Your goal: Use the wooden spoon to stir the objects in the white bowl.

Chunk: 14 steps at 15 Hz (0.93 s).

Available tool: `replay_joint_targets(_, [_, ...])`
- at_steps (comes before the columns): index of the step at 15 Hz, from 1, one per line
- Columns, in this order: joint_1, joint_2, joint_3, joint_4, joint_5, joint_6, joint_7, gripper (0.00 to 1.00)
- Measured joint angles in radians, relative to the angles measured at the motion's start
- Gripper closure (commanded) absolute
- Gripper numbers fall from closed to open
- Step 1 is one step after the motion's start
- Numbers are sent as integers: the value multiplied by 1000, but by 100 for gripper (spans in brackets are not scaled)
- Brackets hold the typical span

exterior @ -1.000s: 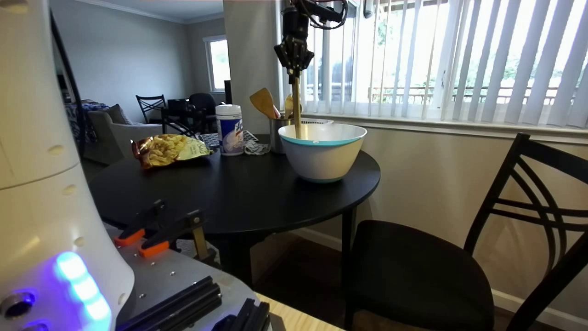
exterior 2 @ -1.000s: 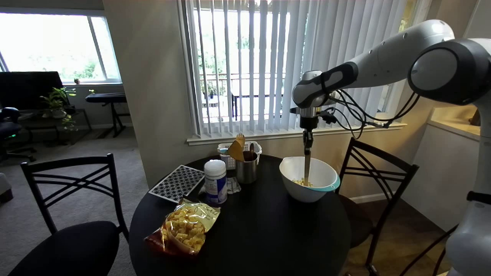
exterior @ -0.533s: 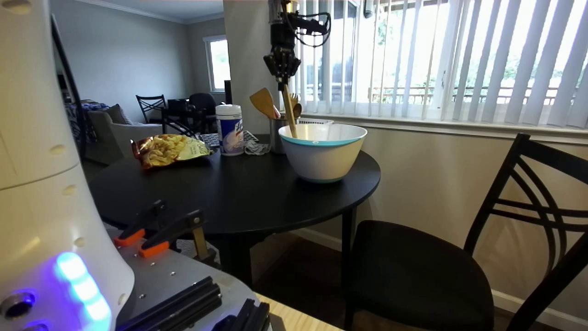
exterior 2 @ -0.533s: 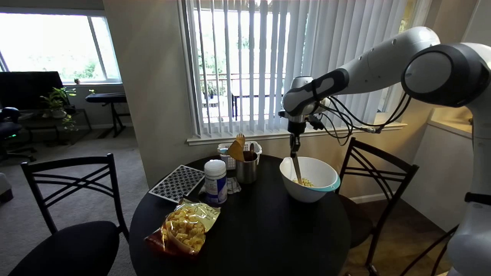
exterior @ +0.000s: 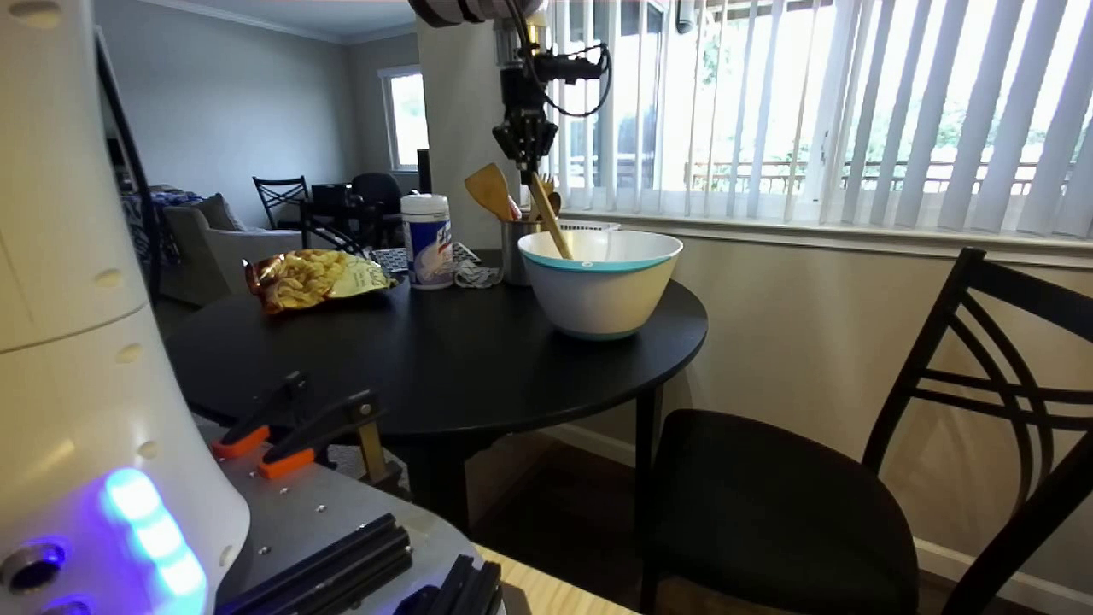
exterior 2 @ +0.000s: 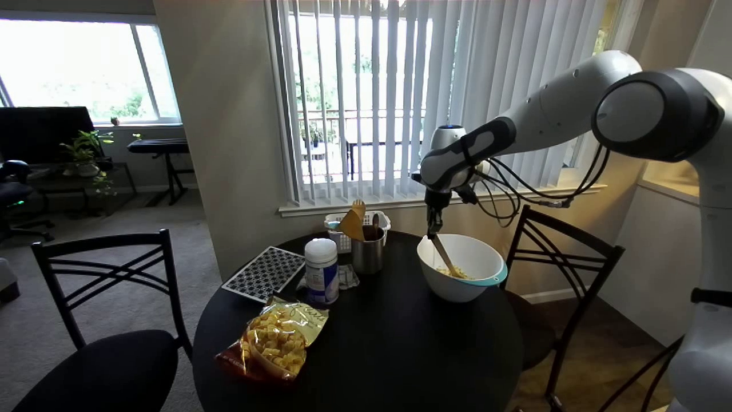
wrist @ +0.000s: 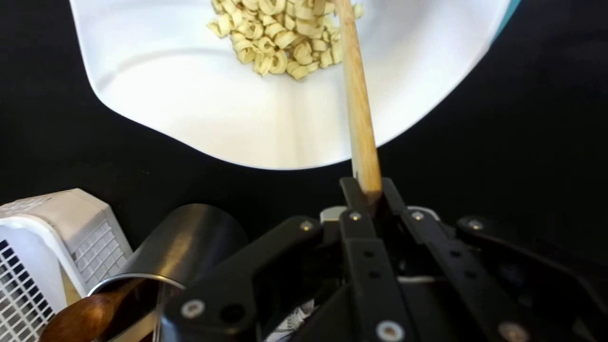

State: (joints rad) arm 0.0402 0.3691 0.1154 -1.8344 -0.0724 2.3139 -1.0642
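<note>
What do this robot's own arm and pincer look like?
The arm is white, with rounded joints and dark grey bands; black cables loop outside near the wrist. Blue lights glow on its white base. The pincer is black, with slim jointed linkages and silver screws.

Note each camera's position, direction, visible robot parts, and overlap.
In an exterior view: beside the robot's white base, facing a round black table; black end effector shows.
In an exterior view: raised, facing table and white vertical blinds; jointed white arm shows.
Wrist view: on the arm, facing down along a tan wooden spoon into a white bowl; fingers show.
Both exterior views share bowl and spoon.
</note>
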Motion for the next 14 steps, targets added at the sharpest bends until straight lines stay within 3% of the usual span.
replay_joint_targets(3, [-18,0,-2,-51,6,173,0,95])
replay_joint_targets(7, [-48,0,1,-93,22,313,3,95])
replay_joint_targets(14, [-68,-32,-19,-123,21,340,63,95])
